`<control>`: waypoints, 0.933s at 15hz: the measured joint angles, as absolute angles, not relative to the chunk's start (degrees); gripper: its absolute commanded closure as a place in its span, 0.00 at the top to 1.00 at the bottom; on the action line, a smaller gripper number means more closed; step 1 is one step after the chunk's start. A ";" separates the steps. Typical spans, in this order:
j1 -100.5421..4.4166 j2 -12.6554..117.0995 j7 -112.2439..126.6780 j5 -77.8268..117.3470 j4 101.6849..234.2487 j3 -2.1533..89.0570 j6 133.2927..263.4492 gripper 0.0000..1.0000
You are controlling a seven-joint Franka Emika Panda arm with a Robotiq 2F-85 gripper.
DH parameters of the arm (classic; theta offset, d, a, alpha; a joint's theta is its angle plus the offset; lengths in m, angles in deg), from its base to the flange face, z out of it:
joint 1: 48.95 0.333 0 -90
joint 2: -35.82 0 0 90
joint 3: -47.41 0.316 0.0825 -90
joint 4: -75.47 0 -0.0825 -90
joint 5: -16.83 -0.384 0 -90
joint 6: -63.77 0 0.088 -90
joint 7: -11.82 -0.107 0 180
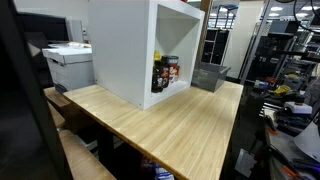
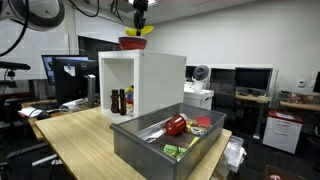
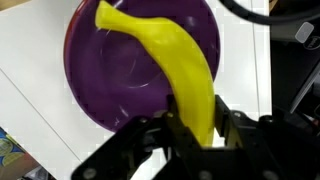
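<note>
Atop the cabinet: my gripper [image 3: 198,120] has its fingers [image 3: 176,122] clamped narrowly near the middle of a banana [image 3: 170,55]. One end of the fruit reaches out over a purple bowl [image 3: 110,70]. I cannot tell whether it touches the dish. The bowl sits on the white cabinet [image 3: 243,50] top, near the edge. Below are bottles [image 2: 122,101] on the shelf, and further off a grey bin [image 2: 135,150] on the wooden table [image 2: 75,135]. My worry is the narrow grip: the long fruit could pivot or slip, strike the rim, and roll off the cabinet.
</note>
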State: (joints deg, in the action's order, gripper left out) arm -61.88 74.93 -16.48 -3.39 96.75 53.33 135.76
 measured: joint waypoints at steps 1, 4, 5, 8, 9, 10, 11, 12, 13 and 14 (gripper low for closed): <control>-61.81 74.94 -16.48 -3.39 96.75 53.33 135.76 0.60; -61.73 74.97 -16.48 -3.39 96.75 53.34 135.76 0.75; -61.70 74.98 -16.48 -3.39 96.75 53.34 135.76 0.83; -61.61 75.00 -16.48 -3.40 96.75 53.41 135.76 0.97; -61.58 75.01 -16.48 -3.40 96.75 53.47 135.76 0.98; -61.57 75.02 -16.48 -3.40 96.75 53.53 135.76 1.00; -61.57 75.02 -16.48 -3.40 96.75 53.58 135.76 1.00; -61.57 75.02 -16.48 -3.40 96.75 53.62 135.76 1.00; -61.57 75.02 -16.48 -3.39 96.74 53.62 135.76 1.00; -61.57 75.02 -16.48 -3.39 96.71 53.62 135.90 1.00</control>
State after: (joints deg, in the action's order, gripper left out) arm -61.57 75.02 -16.48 -3.39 96.71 53.62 135.90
